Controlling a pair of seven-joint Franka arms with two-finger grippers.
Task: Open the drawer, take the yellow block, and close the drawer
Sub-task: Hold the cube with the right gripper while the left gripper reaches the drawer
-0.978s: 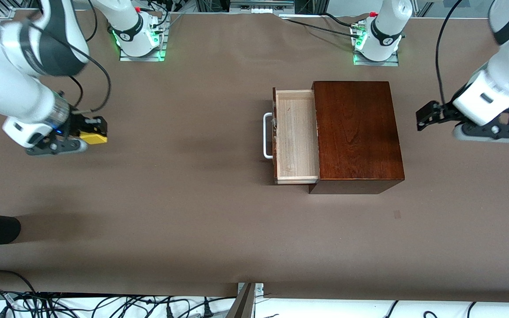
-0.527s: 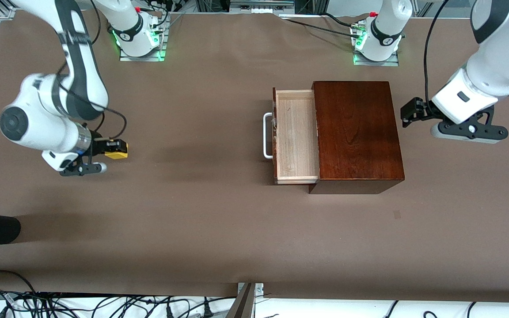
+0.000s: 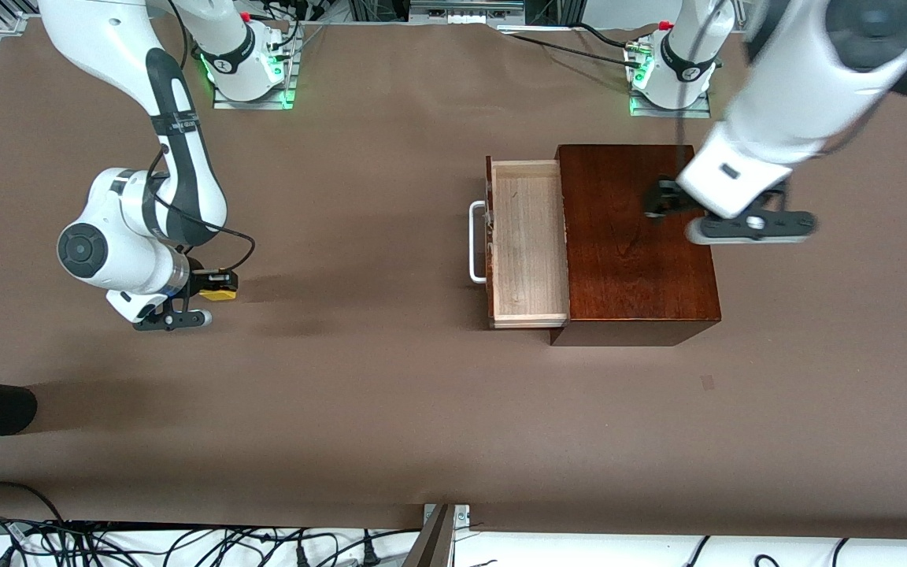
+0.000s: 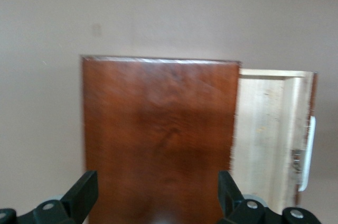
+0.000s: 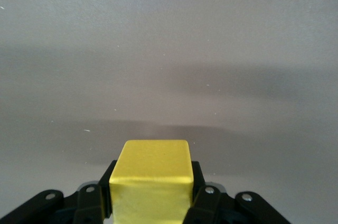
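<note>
Right gripper point(image 3: 205, 293) is clamped on the yellow block point(image 3: 218, 294), low over bare table point(image 3: 390, 409) toward the right arm's end, about midway between the base edge and the front-camera edge. Right wrist view: block point(image 5: 151, 180) sits square between the two black fingers point(image 5: 95, 203), one pressed against each side face, top face plain, no markings. The block hangs clear of the table.

Left gripper point(image 3: 662, 201) is spread wide and holds nothing, up in the air over the top of the wooden box point(image 3: 634, 236), on the part of the lid toward the left arm's end. Left wrist view looks straight down on the box lid point(image 4: 158, 139), with both fingers point(image 4: 79, 197) set well apart at the frame edge and nothing between them.

Drawer point(image 3: 527, 244) is pulled out of the box toward the right arm's end, pale wood lining exposed, nothing visible inside. White bar handle point(image 3: 475, 241) on its dark front faces the right arm's end. Box sits toward the left arm's end of the table, nearer the base edge than the front-camera edge, well apart from the block.

Writing: small dark ring marks on the arm bases near the green lights, too small to read. No legible labels on box, drawer or block.
</note>
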